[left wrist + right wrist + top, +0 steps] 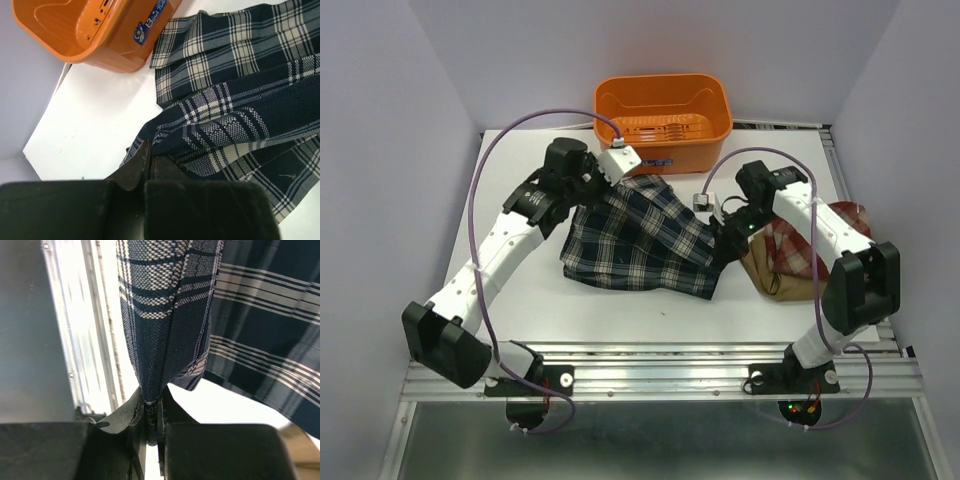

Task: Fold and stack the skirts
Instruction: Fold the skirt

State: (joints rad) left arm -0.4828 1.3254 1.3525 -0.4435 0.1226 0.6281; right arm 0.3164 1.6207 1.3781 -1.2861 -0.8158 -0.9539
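The navy-green-white plaid skirt (642,240) lies spread across the middle of the table, held between both grippers. My left gripper (592,196) is shut on its upper-left edge; in the left wrist view the closed fingertips (149,145) pinch the dark cloth (235,90). At the skirt's right end, my right gripper (725,233) is shut on a thick fold, and the right wrist view shows the cloth (160,315) hanging out of the pinched jaws (151,405). The red-and-white plaid skirt (798,247) lies on the tan skirt (775,283) at the right, partly under my right arm.
An orange plastic basket (665,112) stands at the back centre, just behind the plaid skirt, and shows in the left wrist view too (85,30). The white table (540,300) ends at a metal rail (660,365) along the near edge. Grey walls close in the sides.
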